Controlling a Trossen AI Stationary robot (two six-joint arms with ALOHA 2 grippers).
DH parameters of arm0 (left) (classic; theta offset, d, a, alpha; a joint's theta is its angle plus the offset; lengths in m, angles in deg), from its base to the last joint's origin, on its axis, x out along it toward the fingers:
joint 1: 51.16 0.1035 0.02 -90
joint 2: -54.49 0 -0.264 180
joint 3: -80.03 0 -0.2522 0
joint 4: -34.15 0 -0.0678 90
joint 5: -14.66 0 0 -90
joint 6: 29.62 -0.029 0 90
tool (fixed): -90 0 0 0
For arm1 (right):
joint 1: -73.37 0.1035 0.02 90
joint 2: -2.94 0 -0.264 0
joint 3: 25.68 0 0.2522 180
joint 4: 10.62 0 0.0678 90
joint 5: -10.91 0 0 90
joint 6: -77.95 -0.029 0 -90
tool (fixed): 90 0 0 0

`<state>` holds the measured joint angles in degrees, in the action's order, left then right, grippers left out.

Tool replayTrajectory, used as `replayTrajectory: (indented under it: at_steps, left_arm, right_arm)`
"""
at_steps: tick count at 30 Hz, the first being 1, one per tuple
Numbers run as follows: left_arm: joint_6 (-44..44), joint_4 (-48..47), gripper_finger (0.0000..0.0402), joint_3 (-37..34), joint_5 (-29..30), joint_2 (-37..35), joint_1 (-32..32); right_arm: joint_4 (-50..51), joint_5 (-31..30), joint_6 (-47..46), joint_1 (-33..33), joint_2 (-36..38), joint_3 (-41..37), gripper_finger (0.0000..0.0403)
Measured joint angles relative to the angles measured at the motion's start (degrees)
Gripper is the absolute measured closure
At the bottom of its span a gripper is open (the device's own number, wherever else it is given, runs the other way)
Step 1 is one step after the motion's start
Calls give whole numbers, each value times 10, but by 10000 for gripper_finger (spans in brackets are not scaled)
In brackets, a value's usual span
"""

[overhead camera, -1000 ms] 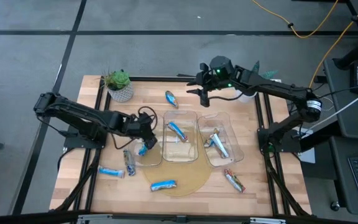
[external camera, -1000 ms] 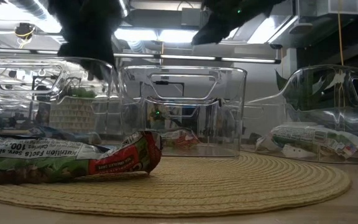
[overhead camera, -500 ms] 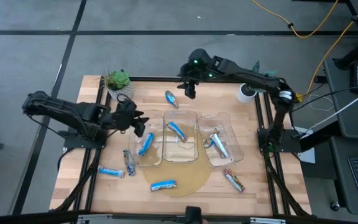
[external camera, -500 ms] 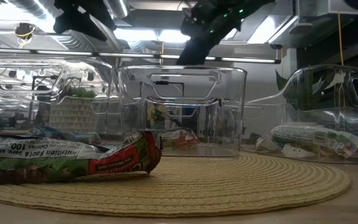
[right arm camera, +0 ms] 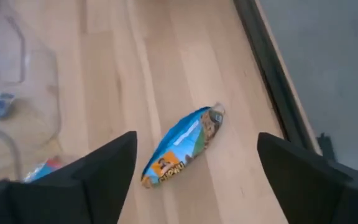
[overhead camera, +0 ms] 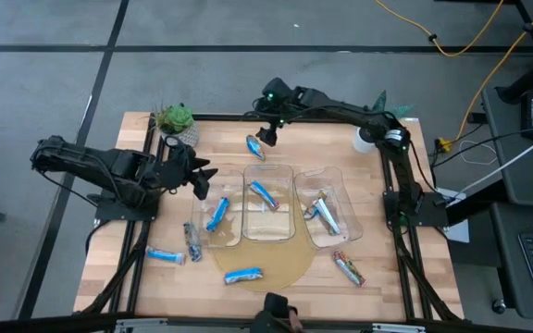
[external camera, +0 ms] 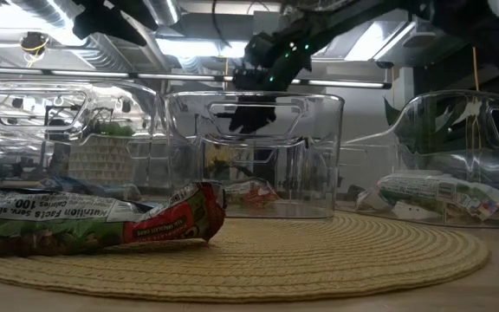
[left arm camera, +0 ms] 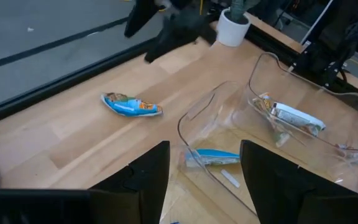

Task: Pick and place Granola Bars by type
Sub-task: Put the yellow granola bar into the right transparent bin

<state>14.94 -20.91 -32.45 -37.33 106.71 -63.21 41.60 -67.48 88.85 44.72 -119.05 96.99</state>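
Blue-wrapped bar (overhead camera: 255, 146) lies loose on the wood at 12 o'clock of the table (overhead camera: 146, 277), just beyond the middle bin (overhead camera: 268, 231); from above, the right gripper (overhead camera: 267, 135) hangs just beside it, toward 1 o'clock, fingers spread, nothing held. The left gripper (overhead camera: 199, 180) sits at 9 o'clock, beside the left bin (overhead camera: 218, 239), parted and empty. That bin holds one blue bar (overhead camera: 216, 214), the middle bin another (overhead camera: 264, 195), the right bin (overhead camera: 329, 222) silvery ones (overhead camera: 324, 215). Four more bars lie loose toward 6 o'clock: two at 7 (overhead camera: 166, 255) (overhead camera: 192, 240), one on the round mat (overhead camera: 244, 275), an orange-red one at 5 (overhead camera: 347, 267).

Low view: a bar with a red end (external camera: 93, 220) lies on the woven mat (external camera: 319, 260); the right gripper shows dark behind the centre bin wall.

Left wrist view: own fingers (left arm camera: 146, 180) stand apart around air, looking over the bins at the loose blue bar (left arm camera: 131, 106).

Right wrist view: both wide-set fingers (right arm camera: 107, 168) frame the blue bar (right arm camera: 182, 145), which lies flat on the wood, angled, not touched.

Step in hand, I judge: approach for the pick of this far bar. Next move calls for lowering straight down, turning the wrist so the jaws straddle the bar across its narrow width, then closing; the flat, slick wrapper could slide.
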Motion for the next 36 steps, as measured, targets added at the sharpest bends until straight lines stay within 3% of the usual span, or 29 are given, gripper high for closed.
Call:
replayTrajectory:
  at_steps: [15, 31, 36]
  left_arm:
    - [-13, 4, 217, 0, 1, 0, 0]
    - [-28, 5, 219, 0, 26, 1, 0]
    - [-33, 5, 219, 0, 32, 1, 0]
  right_arm:
    - [27, -16, -67, 16, -104, 51, 68]
    - [89, -31, -74, 16, -149, 52, 69]
    - [91, -36, -73, 16, -151, 52, 91]
